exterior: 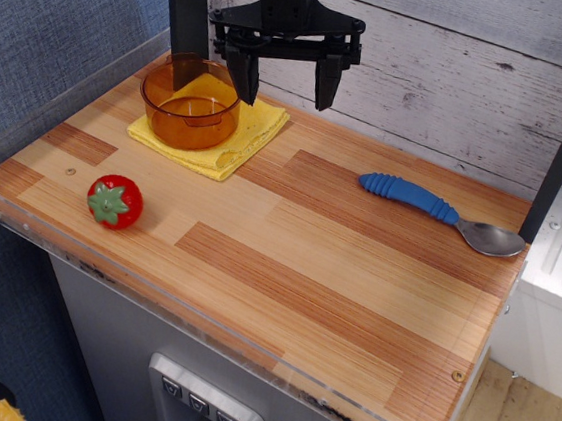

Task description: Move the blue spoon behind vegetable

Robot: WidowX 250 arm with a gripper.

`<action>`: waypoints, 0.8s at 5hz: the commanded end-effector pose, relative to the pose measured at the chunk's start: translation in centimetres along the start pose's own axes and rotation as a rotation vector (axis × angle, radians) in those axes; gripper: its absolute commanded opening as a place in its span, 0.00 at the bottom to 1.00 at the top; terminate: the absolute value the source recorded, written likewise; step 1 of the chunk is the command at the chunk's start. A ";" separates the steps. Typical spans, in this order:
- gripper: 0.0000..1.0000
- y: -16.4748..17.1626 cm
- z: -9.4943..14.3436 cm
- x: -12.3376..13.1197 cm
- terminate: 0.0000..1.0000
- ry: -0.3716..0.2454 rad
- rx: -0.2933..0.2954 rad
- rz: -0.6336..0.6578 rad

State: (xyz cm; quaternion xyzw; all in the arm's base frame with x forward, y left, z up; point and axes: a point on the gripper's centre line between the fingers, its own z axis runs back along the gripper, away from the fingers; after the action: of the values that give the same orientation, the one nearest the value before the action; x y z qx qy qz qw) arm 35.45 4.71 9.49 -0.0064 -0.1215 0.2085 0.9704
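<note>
The blue spoon (440, 212) lies flat at the right side of the wooden table, its ribbed blue handle pointing left and its silver bowl near the right edge. The vegetable, a red toy tomato with a green cap (114, 201), sits near the front left corner. My gripper (284, 94) hangs above the back of the table, fingers pointing down, open and empty. It is far from both the spoon and the tomato.
A translucent orange bowl (190, 101) stands on a yellow cloth (226, 144) at the back left, just left of the gripper. The wooden table (285, 271) has a clear plastic rim on its left and front edges. A white plank wall stands behind.
</note>
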 end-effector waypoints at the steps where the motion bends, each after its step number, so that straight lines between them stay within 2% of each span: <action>1: 1.00 0.0 0.0 0.0 0.00 0.000 0.000 0.000; 2: 1.00 -1.7 0.2 -0.1 0.00 0.023 -0.004 0.171; 3: 1.00 -3.0 0.1 -0.3 0.00 0.029 0.028 0.345; 4: 1.00 -4.5 0.5 -0.7 0.00 -0.015 0.042 0.594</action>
State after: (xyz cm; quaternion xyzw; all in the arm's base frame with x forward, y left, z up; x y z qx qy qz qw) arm 36.03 0.11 8.51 -0.0114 -0.0978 0.4968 0.8622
